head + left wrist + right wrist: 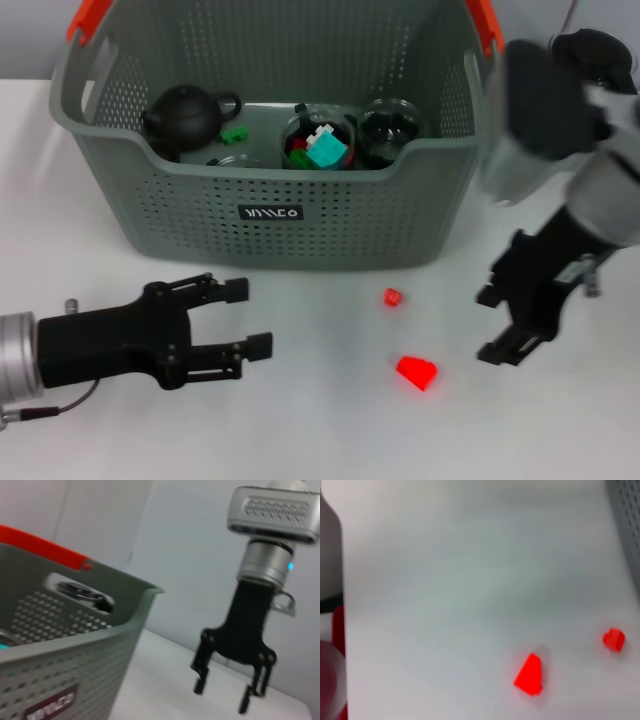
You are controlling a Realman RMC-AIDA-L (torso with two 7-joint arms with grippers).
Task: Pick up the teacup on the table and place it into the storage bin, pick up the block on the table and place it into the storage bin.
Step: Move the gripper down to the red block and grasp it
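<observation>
The right hand (519, 322) hangs spread and empty just above the bench (320, 430), near the larger red block (416, 372); a smaller red block (392, 297) lies closer to the storage bin (270, 215). The block pickup seems in hand: next, lower and centre over it. The left hand (240, 318) is spread and moving.

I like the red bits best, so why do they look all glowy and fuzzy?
Head view: the larger red block and the small red piece glow so brightly that their edges wash out; the right end effector beside them is smeared. Right wrist view: both red pieces look soft and out of focus. Left wrist view: the storage bin nearby is blurred.
</observation>
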